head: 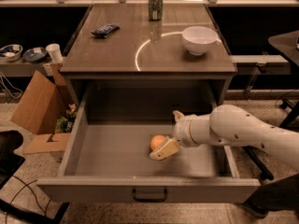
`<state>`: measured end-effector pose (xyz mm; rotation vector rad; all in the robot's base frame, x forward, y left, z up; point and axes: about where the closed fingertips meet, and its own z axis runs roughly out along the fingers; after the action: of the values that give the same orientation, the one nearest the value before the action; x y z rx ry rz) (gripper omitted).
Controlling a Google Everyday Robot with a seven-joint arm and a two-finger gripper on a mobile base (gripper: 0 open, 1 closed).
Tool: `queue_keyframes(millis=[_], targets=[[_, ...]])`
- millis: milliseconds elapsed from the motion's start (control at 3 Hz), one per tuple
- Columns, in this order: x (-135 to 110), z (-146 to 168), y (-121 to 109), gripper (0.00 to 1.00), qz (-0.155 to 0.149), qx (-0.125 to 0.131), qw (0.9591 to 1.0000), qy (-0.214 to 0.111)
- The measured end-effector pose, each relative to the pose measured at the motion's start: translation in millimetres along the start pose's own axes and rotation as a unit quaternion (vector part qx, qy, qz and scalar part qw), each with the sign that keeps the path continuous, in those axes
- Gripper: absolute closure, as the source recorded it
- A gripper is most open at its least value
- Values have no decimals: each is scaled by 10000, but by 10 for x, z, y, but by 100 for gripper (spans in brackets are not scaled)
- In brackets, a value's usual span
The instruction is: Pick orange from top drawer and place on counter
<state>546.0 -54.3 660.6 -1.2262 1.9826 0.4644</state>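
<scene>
We see the top drawer [77, 139] standing open, with the orange [157, 141] on its floor near the middle. Our gripper [164, 150] sits low in the drawer against the fruit's right side; it is open, not clamped on the fruit. A glancing push may roll the fruit away, or it may slip on the lift. The white bowl [199, 38] crowds the right of the counter [216, 63], so a careless placement may knock it.

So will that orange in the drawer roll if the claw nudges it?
Probably: the orange is round and smooth on the flat floor of the top drawer, so a nudge could roll it. The gripper, right in front of it, might block that. It looks firm enough to squeeze.
</scene>
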Motion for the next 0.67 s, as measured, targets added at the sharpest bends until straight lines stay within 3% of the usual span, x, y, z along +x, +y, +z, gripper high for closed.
queue_keyframes(millis=[667], targets=[[304, -34, 216, 0, 290, 50, 9994, 173]])
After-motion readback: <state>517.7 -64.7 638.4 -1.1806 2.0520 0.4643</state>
